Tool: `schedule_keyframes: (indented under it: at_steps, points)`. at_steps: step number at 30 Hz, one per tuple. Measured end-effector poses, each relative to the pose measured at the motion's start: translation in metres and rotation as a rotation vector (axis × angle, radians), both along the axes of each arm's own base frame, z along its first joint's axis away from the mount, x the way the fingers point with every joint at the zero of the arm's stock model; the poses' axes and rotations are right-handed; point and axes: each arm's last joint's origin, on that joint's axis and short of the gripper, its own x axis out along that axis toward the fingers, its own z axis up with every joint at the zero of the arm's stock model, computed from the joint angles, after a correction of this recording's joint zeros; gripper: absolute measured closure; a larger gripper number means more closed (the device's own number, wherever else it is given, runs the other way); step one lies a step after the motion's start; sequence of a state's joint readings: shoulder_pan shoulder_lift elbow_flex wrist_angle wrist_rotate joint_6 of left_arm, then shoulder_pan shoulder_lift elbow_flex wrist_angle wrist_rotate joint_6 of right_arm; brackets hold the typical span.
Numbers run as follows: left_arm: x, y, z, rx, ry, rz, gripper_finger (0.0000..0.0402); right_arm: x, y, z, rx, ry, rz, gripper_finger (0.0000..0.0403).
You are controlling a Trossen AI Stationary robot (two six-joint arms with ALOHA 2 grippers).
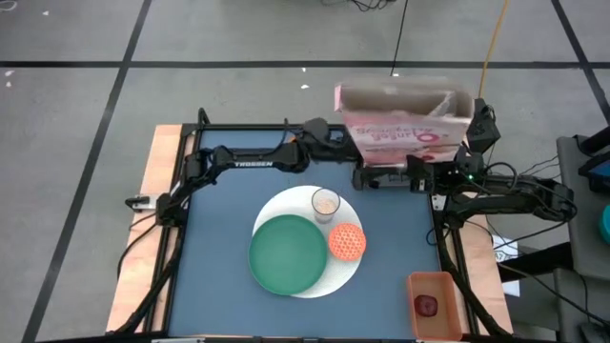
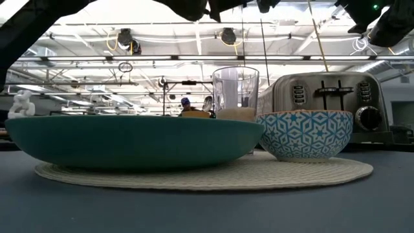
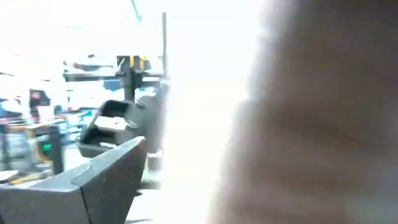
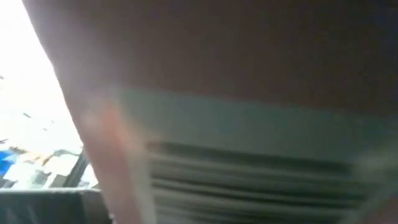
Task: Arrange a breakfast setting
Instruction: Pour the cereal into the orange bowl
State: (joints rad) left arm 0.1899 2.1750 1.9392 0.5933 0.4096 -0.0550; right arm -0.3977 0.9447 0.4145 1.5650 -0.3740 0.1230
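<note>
Where the dull blue table meets its pale wooden side strips, a black tube frame runs round it, and beyond lies grey floor crossed by dark tape lines. The low view looks into a bright hall of ceiling trusses and hanging lamps.

At the table's middle lies the large white round disc, flat and woven in fine ridged rings. The smaller green plate, smooth and shallow with an upturned rim, rests on the side of it toward the left edge. Touching the plate's rim toward the right edge, also on the disc, stands the orange-pink patterned bowl, a glossy round bowl covered in a geometric star lattice. Just behind both, toward the far edge, the small milky glass stands upright, with clear straight walls and a pale layer in its bottom.

The silver four-slot toaster, brushed metal with dark slots and a round knob, sits near the far edge. Above it the pink cereal box, matte card with its top flaps open, is raised between the two arms. The left gripper and the right gripper are close together near its middle. Neither claw is fully shut, but how far either is spread or closed cannot be told.

In the near right corner an orange tray holds the dark red fruit, small and round.
</note>
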Motion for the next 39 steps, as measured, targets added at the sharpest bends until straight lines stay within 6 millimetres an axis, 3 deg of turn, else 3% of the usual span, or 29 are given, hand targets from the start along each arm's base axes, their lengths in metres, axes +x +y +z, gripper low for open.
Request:
schedule_keyframes:
  at_steps: [7,14,27,39]
  points:
    - [-0.011,0.013,-0.012,-0.025,-0.09,-0.155,0.0009,0.002,-0.001,-0.001,-0.01,0.02,-0.024,0.017]
    - [-0.018,0.026,-0.03,-0.066,-0.119,-0.131,0.0009,0.004,-0.003,-0.004,0.001,0.051,-0.052,0.017]
    - [-0.021,0.027,-0.028,-0.026,-0.148,-0.153,0.0009,0.009,-0.005,-0.008,0.051,0.114,-0.073,0.017]
    - [-0.024,0.038,-0.028,-0.096,-0.119,-0.186,0.0009,0.01,-0.006,-0.009,0.06,0.114,-0.09,0.017]
